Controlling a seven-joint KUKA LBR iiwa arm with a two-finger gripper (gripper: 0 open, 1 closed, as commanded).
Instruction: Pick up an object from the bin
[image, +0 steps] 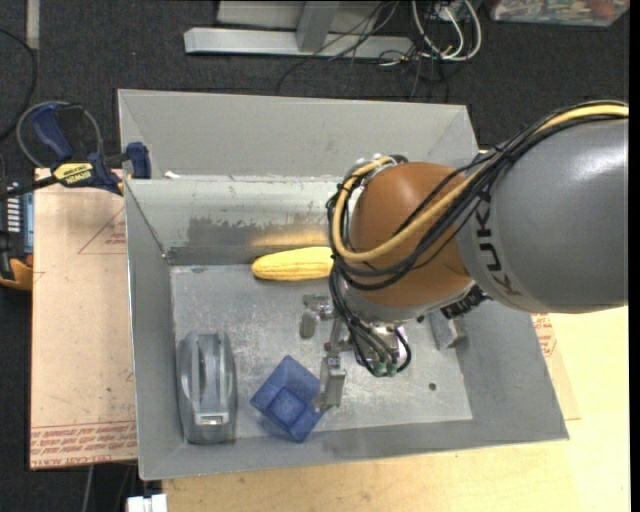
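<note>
My gripper (322, 352) hangs below the orange dome near the middle of the bin, open, with nothing between its fingers. One fingertip (327, 392) is low beside the right edge of a blue block (286, 402) that lies at the front of the bin; whether they touch I cannot tell. The other fingertip (312, 320) sits higher, to the right of the dome's lower edge, away from a yellow corn cob (291, 265) lying along the back wall. A grey tape dispenser (206, 385) lies at the front left, apart from the gripper.
The arm and its dome with cables cover the bin's right half from above. Bare floor shows between the corn cob, the tape dispenser and the blue block, and along the front right.
</note>
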